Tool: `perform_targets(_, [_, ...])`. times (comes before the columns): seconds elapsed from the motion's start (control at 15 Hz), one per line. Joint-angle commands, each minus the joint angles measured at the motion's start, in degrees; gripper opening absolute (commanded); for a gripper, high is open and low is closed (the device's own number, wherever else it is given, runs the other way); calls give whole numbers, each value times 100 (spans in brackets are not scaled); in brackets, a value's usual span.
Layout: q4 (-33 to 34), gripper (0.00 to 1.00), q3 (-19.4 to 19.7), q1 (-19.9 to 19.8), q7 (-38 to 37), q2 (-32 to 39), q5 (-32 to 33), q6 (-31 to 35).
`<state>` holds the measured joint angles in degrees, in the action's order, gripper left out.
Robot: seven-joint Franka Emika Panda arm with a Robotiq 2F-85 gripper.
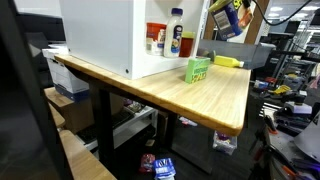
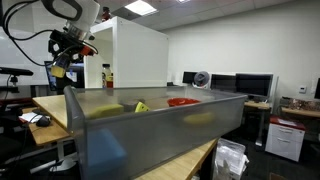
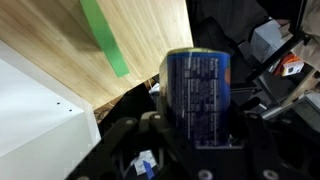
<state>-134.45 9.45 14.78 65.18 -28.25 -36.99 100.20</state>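
A blue can [image 3: 197, 85] with small white print and a yellow band stands between the black fingers of my gripper [image 3: 198, 132], which is shut on it. In both exterior views the gripper [image 1: 226, 20] [image 2: 64, 58] holds the can [image 1: 222, 16] high in the air, above the wooden table [image 1: 215, 95]. On the table below lie a green box [image 1: 198, 69] and a yellow object [image 1: 228, 61].
A white cabinet [image 1: 100, 35] on the table holds a white bottle [image 1: 176, 34] and a red one [image 1: 159, 40]. A green box lies on the tabletop. A grey bin [image 2: 150, 130] fills an exterior view's foreground, with a red bowl [image 2: 182, 102] inside. Clutter lies on the floor.
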Motion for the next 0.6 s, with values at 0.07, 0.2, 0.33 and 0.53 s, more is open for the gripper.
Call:
perform_targets(0.07, [-463, 30, -536, -308, -69, -331, -649, 727])
perform_targets(0.2, [-643, 30, -738, -338, -97, -388, -756, 1069])
perform_targets(0.33, [-760, 30, -843, -332, -136, -422, -860, 1303])
perform_targets(0.53, [-926, 30, -971, -304, -224, -488, -1043, 1687])
